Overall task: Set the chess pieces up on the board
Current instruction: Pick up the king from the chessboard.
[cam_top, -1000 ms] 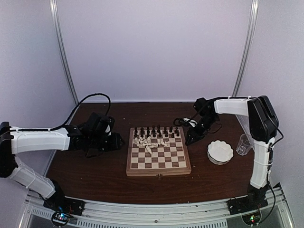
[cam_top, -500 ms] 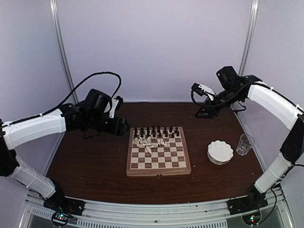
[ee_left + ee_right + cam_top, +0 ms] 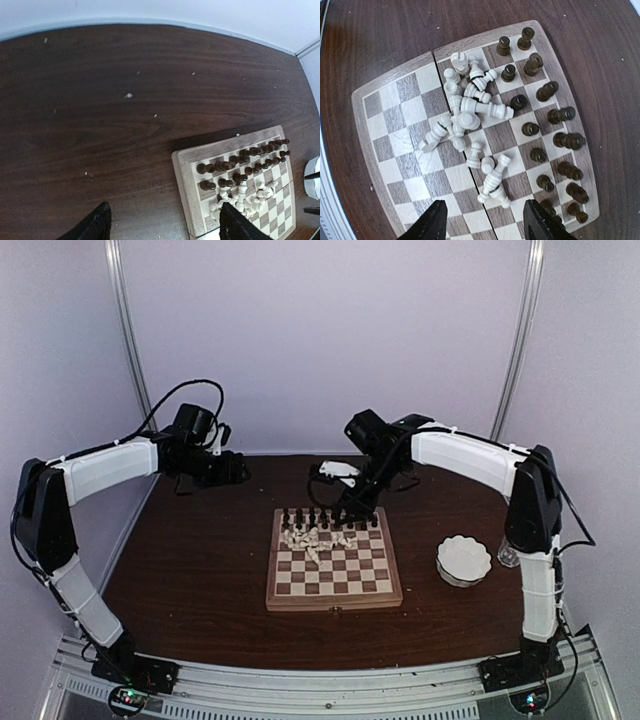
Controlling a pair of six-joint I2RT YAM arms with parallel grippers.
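Your right gripper (image 3: 485,222) hangs spread and empty over the square wooden checkered board (image 3: 335,601). On it, cream-white pieces (image 3: 470,120) lie heaped just beside the standing dark brown pieces (image 3: 555,135) at its far side. Descend this wide and you could topple those. Your left gripper (image 3: 165,227), spread too, hovers far-left.

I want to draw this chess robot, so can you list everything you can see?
board: one, brown and cream squares with a light wood rim, middle of the table
dark chess pieces: many, dark brown, standing in two rows along the board's far side
white chess pieces: many, cream, mostly tipped over in a heap on the board next to the dark rows
bowl: one, white with a wavy rim, right of the board
table: one, dark brown wood
arms: two, white and black, left arm and right arm
left gripper: open, empty, above bare table
right gripper: open, empty, above the board
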